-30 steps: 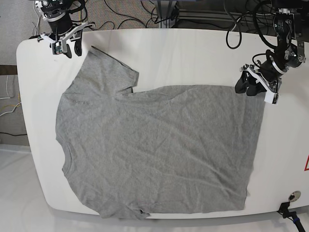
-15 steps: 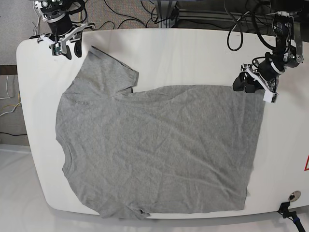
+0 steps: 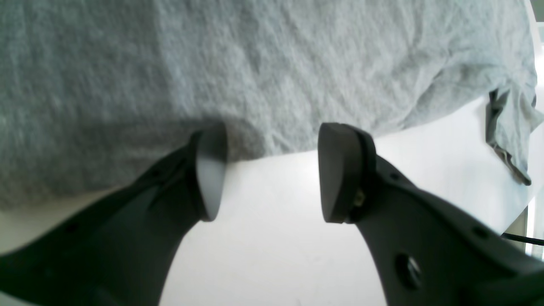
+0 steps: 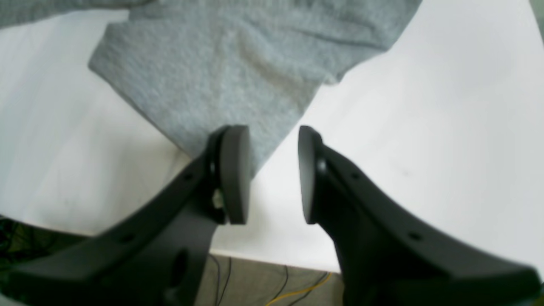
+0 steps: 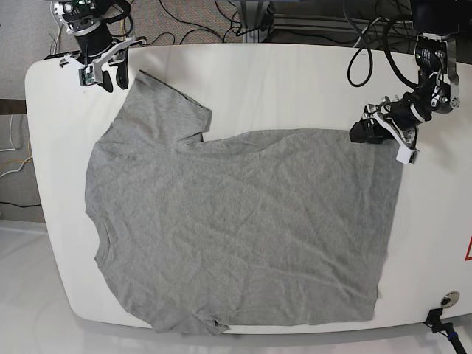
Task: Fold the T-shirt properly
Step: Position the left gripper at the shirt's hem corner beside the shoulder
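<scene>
Gaping jaws of both grippers (image 3: 267,170) (image 4: 267,174) at T-shirt (image 5: 243,228) edges, nothing held.

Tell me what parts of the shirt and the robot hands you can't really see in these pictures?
- Base view: the T-shirt bottom sleeve is bunched at the table edge, shape unclear.
- Base view: the left gripper is too small to tell whether it touches the cloth.
- Left wrist view: shirt blurred and cut off by the frame.
- Right wrist view: right gripper hides the sleeve tip.
</scene>
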